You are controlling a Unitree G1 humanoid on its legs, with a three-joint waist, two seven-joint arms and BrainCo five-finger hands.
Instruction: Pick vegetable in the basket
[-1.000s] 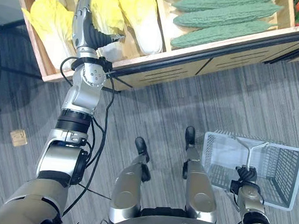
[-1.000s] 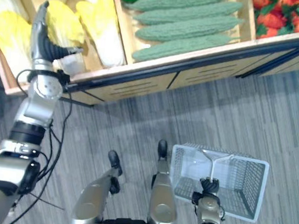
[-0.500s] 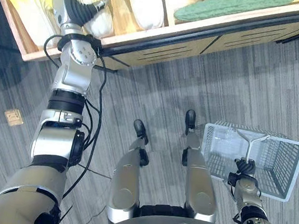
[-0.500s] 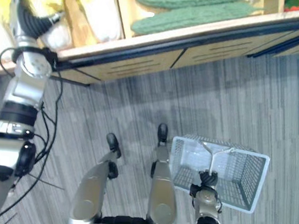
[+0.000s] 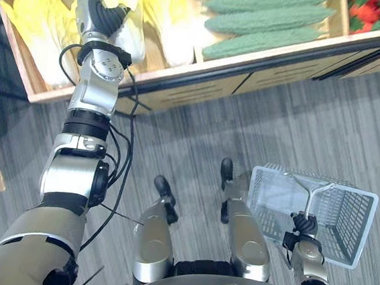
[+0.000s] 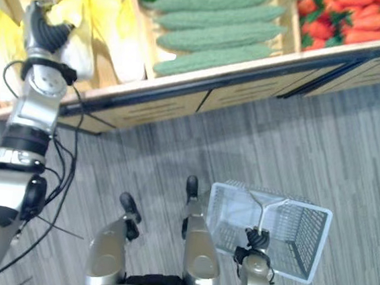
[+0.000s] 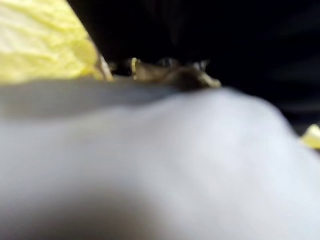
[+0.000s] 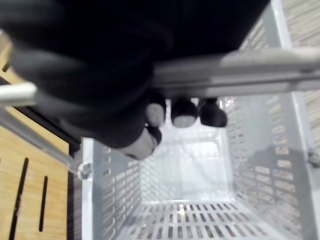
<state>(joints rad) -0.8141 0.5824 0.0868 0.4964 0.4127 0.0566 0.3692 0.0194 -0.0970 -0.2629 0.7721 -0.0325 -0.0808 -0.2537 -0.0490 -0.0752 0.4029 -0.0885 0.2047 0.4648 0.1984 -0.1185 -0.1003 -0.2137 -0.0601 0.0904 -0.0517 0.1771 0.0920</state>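
Far out on our left, the left hand [image 5: 100,14] reaches into the wooden stand [image 5: 188,94] among the yellow cabbages. The cabbage [image 5: 132,39] lies just to the right of this hand and against it, its pale stalk end toward us and its yellow leaves pointing away. Other heads [image 5: 35,20] lie on both sides of the hand. From above, the hand's dark cover faces us and hides its underside, so we cannot tell whether the hand grips the cabbage or only rests on it. In the left wrist view the white stalk sits right up against the camera as a blur, with a yellow leaf beyond it, and the hand itself cannot be made out.

Further right of the left hand, green gourds [image 6: 211,27] lie side by side in the next compartment. Past them sits red produce [image 6: 353,17], cut off by the edge, with carrots among it.

Low on our right, the right hand [image 5: 301,227] is curled round the handle [image 8: 235,70] of the basket [image 5: 353,226], its dark fingertips [image 8: 184,114] wrapped under the bar. The basket hangs below this hand over the grey floor [image 5: 244,134], well apart from the cabbage and the left hand.
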